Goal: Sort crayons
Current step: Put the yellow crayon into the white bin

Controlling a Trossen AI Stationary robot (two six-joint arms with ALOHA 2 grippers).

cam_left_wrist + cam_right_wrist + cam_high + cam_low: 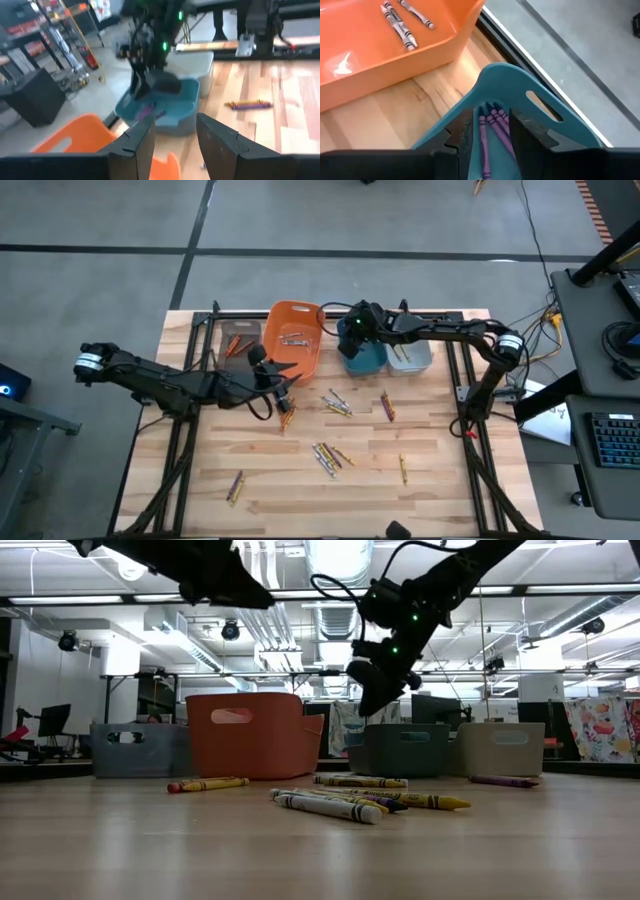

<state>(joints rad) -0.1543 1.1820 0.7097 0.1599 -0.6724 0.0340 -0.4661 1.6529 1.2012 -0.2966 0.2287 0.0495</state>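
Loose crayons lie on the wooden table: a cluster (337,405), another (328,457), a purple one (387,406), a yellow one (403,470) and an orange one (287,417). Purple crayons (492,125) lie in the teal bin (520,85), and greyish ones (400,25) in the orange bin (295,340). My right gripper (490,132) hangs open above the teal bin, with nothing between its fingers. My left gripper (175,145) is open and holds nothing; it hovers in front of the orange bin's near side (288,383), above the table.
A dark bin (238,340) stands left of the orange one and a pale grey bin (412,356) right of the teal one, all in a row along the far edge. The near half of the table holds only scattered crayons (235,487).
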